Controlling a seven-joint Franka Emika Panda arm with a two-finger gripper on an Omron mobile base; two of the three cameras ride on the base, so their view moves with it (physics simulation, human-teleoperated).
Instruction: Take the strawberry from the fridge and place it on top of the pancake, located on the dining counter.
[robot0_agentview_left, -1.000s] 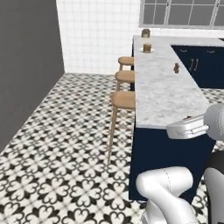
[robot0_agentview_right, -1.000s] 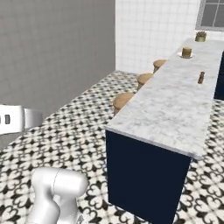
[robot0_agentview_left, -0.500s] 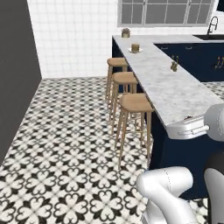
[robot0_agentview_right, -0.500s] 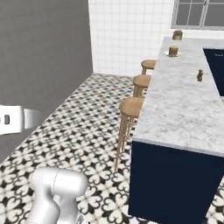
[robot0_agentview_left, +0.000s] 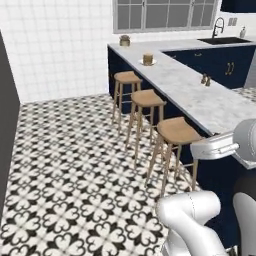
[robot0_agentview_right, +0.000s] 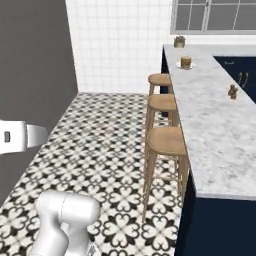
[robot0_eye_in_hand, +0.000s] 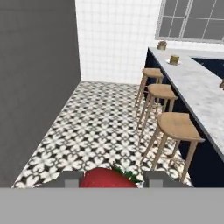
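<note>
Half done: tiny red strawberry (robot0_eye_in_hand: 108, 178) clamped in two-finger gripper (robot0_eye_in_hand: 109, 179), tan pancake stack (robot0_agentview_left: 147, 59) waiting near marbled dining counter's (robot0_agentview_left: 210, 102) far corner.

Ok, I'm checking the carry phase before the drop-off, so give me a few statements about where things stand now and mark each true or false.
1. The strawberry sits between the jaws of the gripper. True.
2. The pancake already has the strawberry on top. False: the berry is in the gripper, away from the plate.
3. Three wooden stools stand along the dining counter. True.
4. The pancake is at the near end of the dining counter, beside the closest stool. False: it sits toward the far end, near the window.
5. The floor is plain grey. False: it is black-and-white patterned tile.
</note>
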